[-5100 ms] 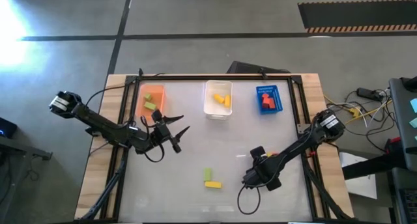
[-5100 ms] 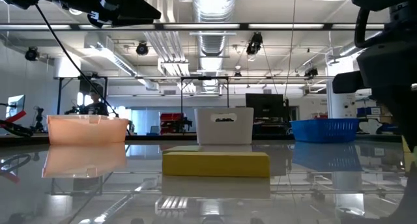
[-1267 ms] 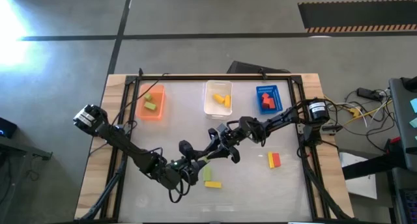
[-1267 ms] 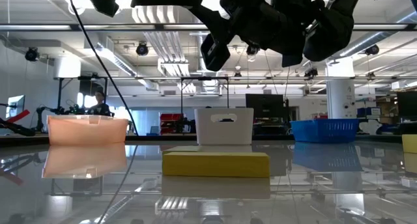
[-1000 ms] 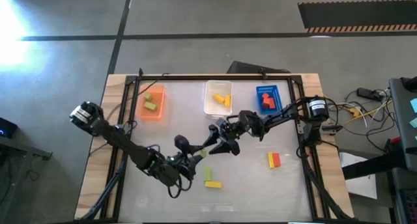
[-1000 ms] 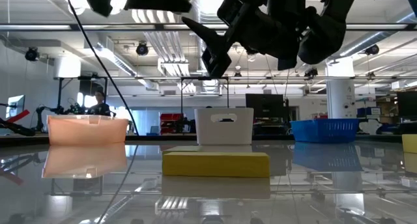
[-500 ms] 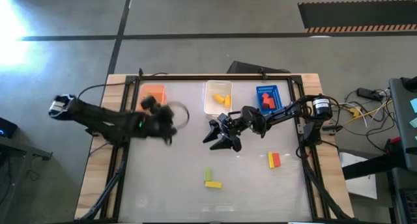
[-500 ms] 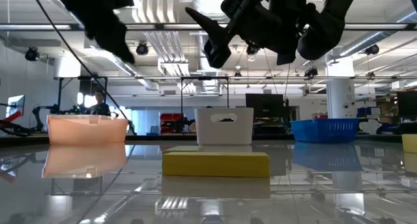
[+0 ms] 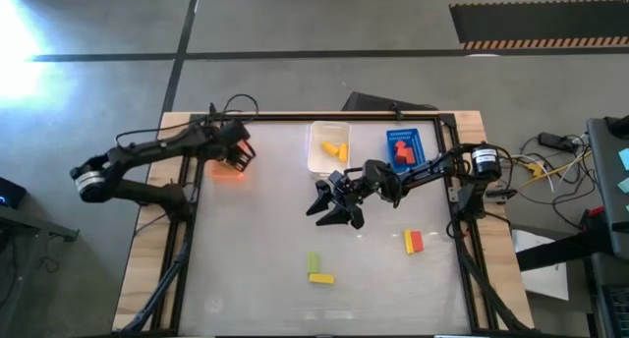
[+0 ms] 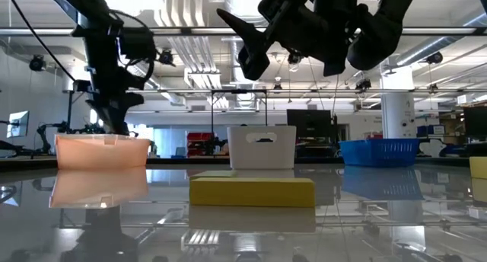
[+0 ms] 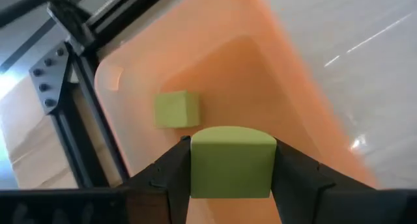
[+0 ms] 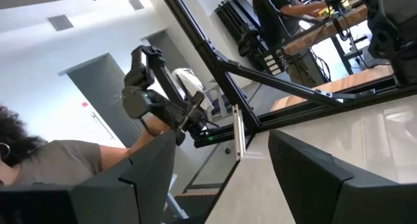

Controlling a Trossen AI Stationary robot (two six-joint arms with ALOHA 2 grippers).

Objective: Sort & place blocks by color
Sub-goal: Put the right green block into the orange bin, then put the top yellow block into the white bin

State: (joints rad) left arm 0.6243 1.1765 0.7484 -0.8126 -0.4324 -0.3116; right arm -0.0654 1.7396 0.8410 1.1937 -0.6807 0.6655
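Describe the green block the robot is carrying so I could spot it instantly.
Find the orange bin at the table's far left corner. The left pincer hangs right above it, clamping a light green block; the other green block lies loose inside the bin.

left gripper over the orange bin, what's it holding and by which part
A light green block, pinched on its two opposite side faces between the left gripper's fingers, above the orange bin.

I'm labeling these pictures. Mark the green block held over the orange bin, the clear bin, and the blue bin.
green block (image 11: pixel 231 162), left wrist view, its front face between the fingers.
clear bin (image 9: pixel 316 151), high view, its left wall.
blue bin (image 9: pixel 417 146), high view, its right wall.
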